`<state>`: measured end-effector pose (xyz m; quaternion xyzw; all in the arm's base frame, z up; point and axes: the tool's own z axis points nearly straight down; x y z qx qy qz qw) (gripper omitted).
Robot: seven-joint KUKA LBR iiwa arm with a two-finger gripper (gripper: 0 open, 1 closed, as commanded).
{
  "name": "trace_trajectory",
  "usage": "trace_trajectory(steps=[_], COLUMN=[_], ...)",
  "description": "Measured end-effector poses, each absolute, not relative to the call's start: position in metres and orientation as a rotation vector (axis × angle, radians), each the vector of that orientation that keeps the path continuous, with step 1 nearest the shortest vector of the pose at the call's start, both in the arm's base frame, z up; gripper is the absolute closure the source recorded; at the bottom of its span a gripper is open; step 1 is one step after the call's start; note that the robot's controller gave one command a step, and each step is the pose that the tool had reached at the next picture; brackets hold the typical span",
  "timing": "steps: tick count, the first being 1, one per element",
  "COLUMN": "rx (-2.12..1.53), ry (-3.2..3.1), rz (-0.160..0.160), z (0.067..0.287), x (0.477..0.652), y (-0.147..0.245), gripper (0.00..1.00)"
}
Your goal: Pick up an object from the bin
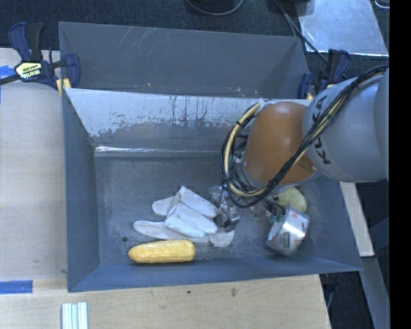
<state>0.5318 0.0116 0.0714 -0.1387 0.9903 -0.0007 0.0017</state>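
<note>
Where the white glove (181, 214) ends, the gripper (225, 216) sits.
Its jaws cannot be read (open or closed); a yellow corn cob (162, 251) lies nearby.

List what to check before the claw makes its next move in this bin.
1. Target under the claw: ok, it sits at the right edge of the white glove.
2. Hold on the glove: cannot tell, the cables hide the contact.
3. Clear of the yellow corn cob: ok, that lies to the left by the front wall.
4. Clear of the crumpled silvery packet: ok, it is apart on the right.
5. Clear of the bin walls: ok, claw is over the floor's middle.
</note>
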Motion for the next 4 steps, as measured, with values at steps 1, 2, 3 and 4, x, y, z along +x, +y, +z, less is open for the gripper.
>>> trace_trajectory(steps=[1,2,3,4], rx=[-0.435,-0.443,-0.441,-0.457], ry=[3.108,3.114,3.096,3.118], rz=[-0.002,0.000,-0.004,0.001], z=[0.071,0.104,0.133,0.152], x=[0.532,0.532,0.544,0.533], y=[0.012,0.013,0.009,0.013], gripper=[1.00,1.00,1.00,1.00])
